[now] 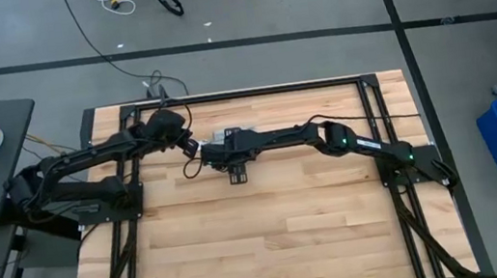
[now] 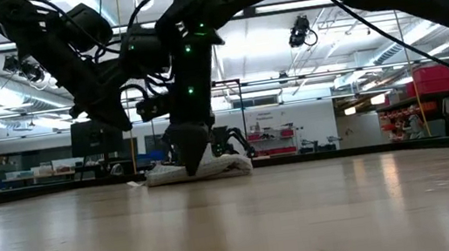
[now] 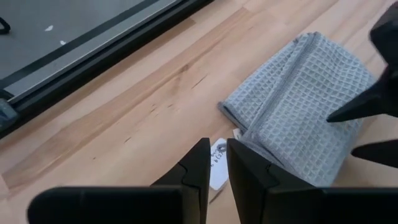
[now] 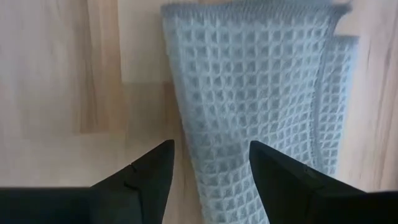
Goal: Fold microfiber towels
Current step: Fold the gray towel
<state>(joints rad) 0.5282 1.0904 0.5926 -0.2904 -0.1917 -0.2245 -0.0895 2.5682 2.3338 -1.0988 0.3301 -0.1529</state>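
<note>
At the far middle of the wooden table (image 1: pixel 273 243), a grey-blue microfiber towel (image 3: pixel 298 112) lies already doubled into a small waffle-weave bundle, its white tag (image 3: pixel 219 171) sticking out at one corner. Both arms meet over it. The right gripper (image 4: pixel 208 180) hangs directly above the cloth with its fingers spread and nothing between them, the folded strip running lengthwise away from the claw, one finger over bare wood and the other over the fabric. The left gripper (image 3: pixel 214 174) waits just beside the bundle at the tag end, its fingers drawn nearly together with only a slim gap, holding nothing; the towel lies ahead of it and off to one side. From table height the bundle (image 2: pixel 200 169) sits flat with the right arm's claw coming down onto it. The right arm looks the nearer of the two for any press or pinch along the towel's long axis, while the left would have to shift sideways to reach an edge.
</note>
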